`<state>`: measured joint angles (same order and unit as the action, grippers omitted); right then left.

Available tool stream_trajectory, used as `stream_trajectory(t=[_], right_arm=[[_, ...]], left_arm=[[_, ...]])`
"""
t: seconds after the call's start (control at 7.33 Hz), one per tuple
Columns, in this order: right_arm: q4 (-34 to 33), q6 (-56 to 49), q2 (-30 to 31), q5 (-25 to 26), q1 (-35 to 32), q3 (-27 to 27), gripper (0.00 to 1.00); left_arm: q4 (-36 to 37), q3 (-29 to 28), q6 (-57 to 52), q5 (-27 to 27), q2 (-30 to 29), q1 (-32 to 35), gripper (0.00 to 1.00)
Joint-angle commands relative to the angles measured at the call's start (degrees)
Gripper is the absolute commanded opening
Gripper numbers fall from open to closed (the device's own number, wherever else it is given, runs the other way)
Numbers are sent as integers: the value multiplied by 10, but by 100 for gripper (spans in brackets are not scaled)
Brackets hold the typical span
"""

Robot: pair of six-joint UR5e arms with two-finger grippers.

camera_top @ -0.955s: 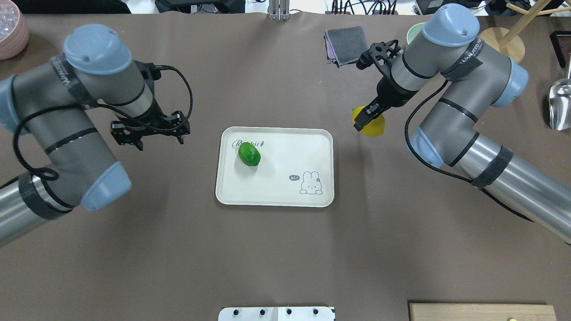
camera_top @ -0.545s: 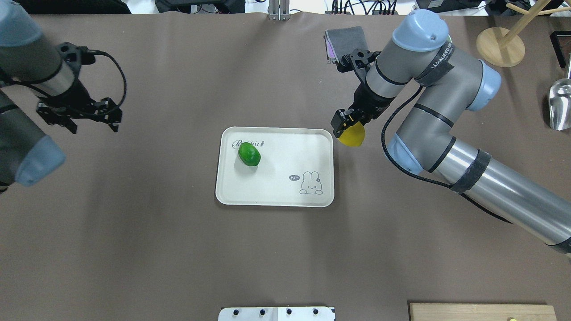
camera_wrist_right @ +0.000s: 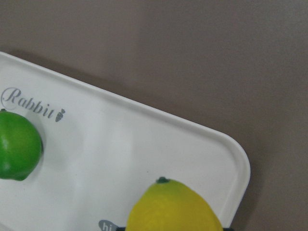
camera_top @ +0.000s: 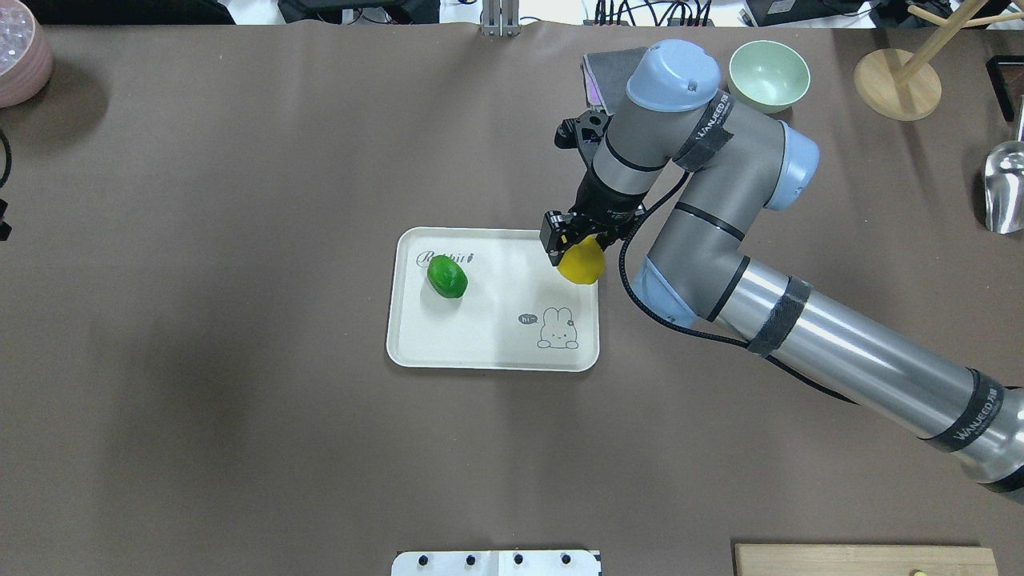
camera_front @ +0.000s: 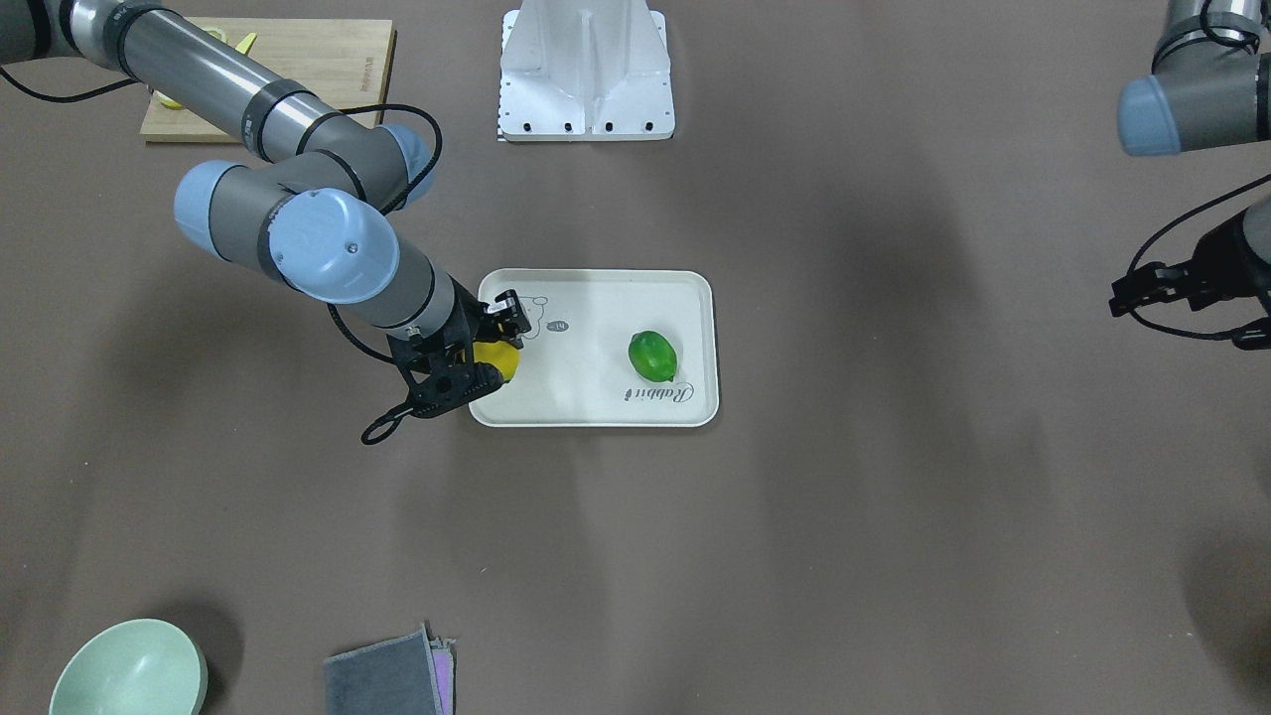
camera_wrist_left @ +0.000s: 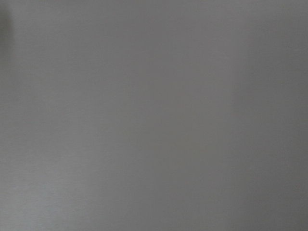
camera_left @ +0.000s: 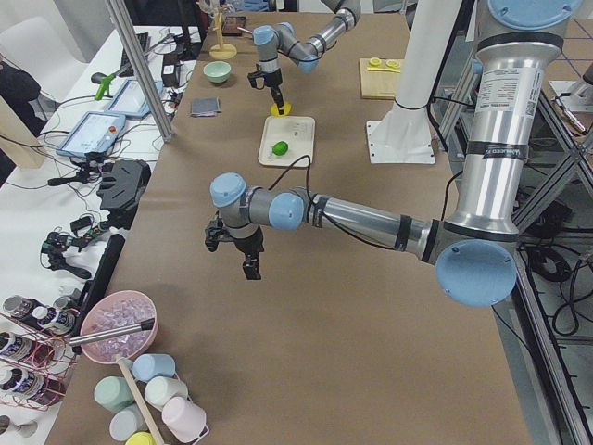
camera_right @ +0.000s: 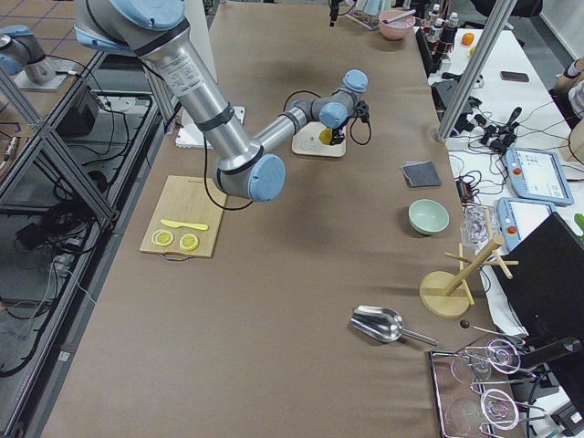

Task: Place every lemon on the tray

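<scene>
The cream-white tray (camera_top: 496,340) lies mid-table. The green lemon (camera_top: 446,278) rests on it near the "Rabbit" script, and also shows in the front view (camera_front: 652,356) and the right wrist view (camera_wrist_right: 17,144). My right gripper (camera_top: 571,250) is shut on the yellow lemon (camera_top: 582,266) and holds it over the tray's far right corner. The wrist view shows the lemon (camera_wrist_right: 173,207) above the tray's rim (camera_wrist_right: 231,149). My left gripper (camera_front: 1187,298) is open and empty, far off at the table's left side.
A green bowl (camera_top: 769,75) and a grey cloth (camera_top: 600,66) lie beyond the right arm. A wooden board (camera_front: 288,60) with lemon slices sits near the robot's right. A metal scoop (camera_top: 1004,188), a wooden stand (camera_top: 896,74) and a pink bowl (camera_top: 20,56) stand at the edges.
My right gripper has carried the yellow lemon left, from beside the tray to over its far right corner. My left arm has drawn back left, almost out of the overhead view.
</scene>
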<state>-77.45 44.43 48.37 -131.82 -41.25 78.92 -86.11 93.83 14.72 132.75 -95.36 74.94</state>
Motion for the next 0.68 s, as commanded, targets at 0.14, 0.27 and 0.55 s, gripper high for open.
stream_trajectory(t=[0.14,0.27,0.55], right_arm=[[3,-3,-7,9,18,-18,27],[3,-4,-6,10,21,-18,29],[5,-5,-4,10,22,-19,51]], left_arm=[[0,-34,-120,63,48,106,98],[0,30,-116,55,112,114,98],[1,57,-118,52,161,120,98]])
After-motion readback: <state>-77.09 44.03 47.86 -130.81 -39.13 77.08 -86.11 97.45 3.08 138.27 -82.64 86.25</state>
